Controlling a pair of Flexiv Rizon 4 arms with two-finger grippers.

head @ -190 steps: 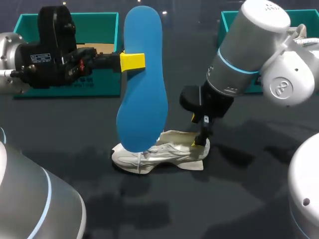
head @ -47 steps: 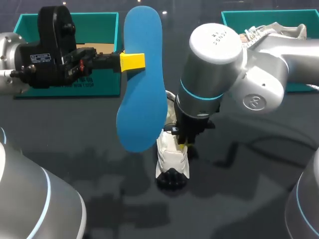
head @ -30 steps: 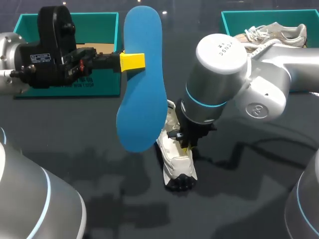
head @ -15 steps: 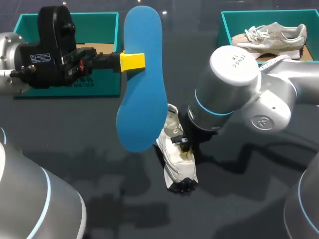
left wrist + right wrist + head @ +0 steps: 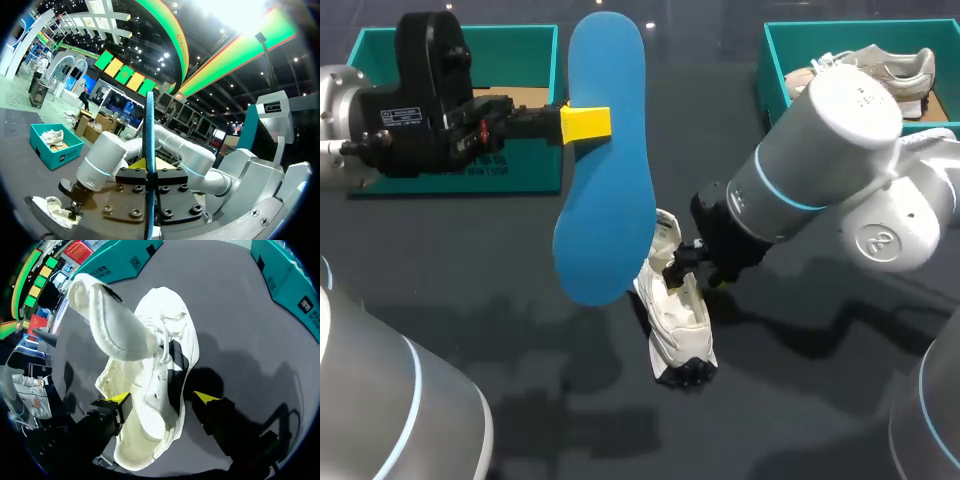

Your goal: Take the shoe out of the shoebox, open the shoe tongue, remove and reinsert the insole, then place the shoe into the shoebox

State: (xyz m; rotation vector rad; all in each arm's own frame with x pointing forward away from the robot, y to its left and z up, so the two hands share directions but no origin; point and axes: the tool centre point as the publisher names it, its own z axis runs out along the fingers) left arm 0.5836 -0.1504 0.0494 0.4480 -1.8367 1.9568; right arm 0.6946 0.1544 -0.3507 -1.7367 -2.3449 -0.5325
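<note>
The white shoe [image 5: 676, 305] lies on the surface with its tongue [image 5: 117, 332] raised. The right claw [image 5: 162, 399] is spread open astride it and should be drawn away from it. The blue insole [image 5: 608, 160], clamped in the left claw [image 5: 585, 123] above the shoe, should then be fed in.

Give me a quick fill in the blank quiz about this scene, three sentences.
The left gripper holds the ___ insole upright.
The right gripper is ___, with its fingers on either side of the white shoe.
The teal box at the right holds ___ other shoe.
Missing words: blue; open; one.
</note>
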